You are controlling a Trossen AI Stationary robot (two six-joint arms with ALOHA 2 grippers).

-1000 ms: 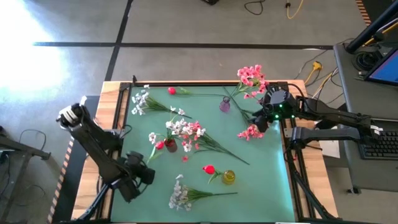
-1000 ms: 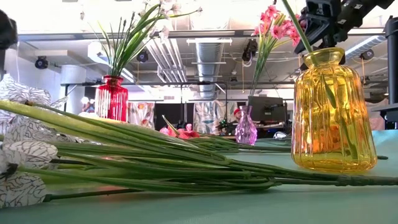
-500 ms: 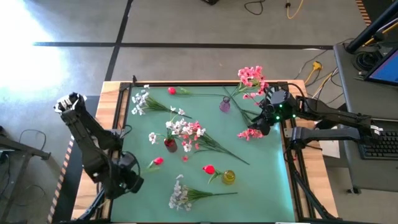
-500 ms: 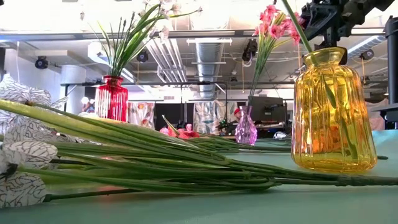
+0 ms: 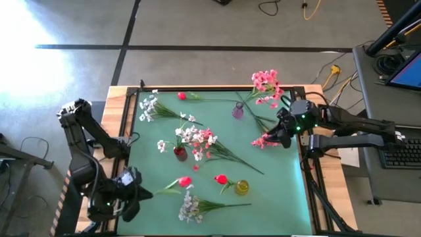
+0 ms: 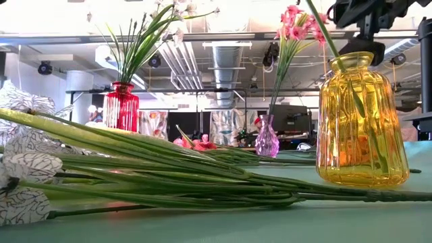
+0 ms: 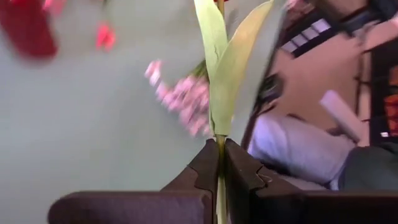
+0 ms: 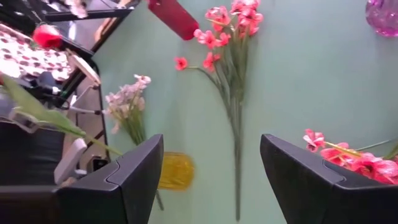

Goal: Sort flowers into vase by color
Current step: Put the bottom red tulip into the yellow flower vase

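The flowers lie scattered on the green counter (image 5: 283,191) and stand in small ribbed glass vases. My left end effector (image 7: 221,163) sits at the near left corner, fingers fully closed on the thin green stem of a red bud (image 5: 185,181); two long smooth leaves rise just past my fingertips. The bud itself hangs out over the mat, toward the middle from my left end effector.

My right end effector (image 8: 211,168) hovers at the far right edge with its fingers partly open and nothing between them. A pink spray (image 5: 264,140) with small ruffled blossoms lies just beside it on the mat. Beyond it, toward the far edge, the purple vase (image 5: 237,110) holds an upright pink cluster (image 5: 266,83).

Toward the centre, the red vase (image 5: 179,153) holds white blossoms. The yellow vase (image 6: 363,121), bulbous and ribbed, holds one stem. A white spray (image 5: 191,205) lies flat near the front edge.
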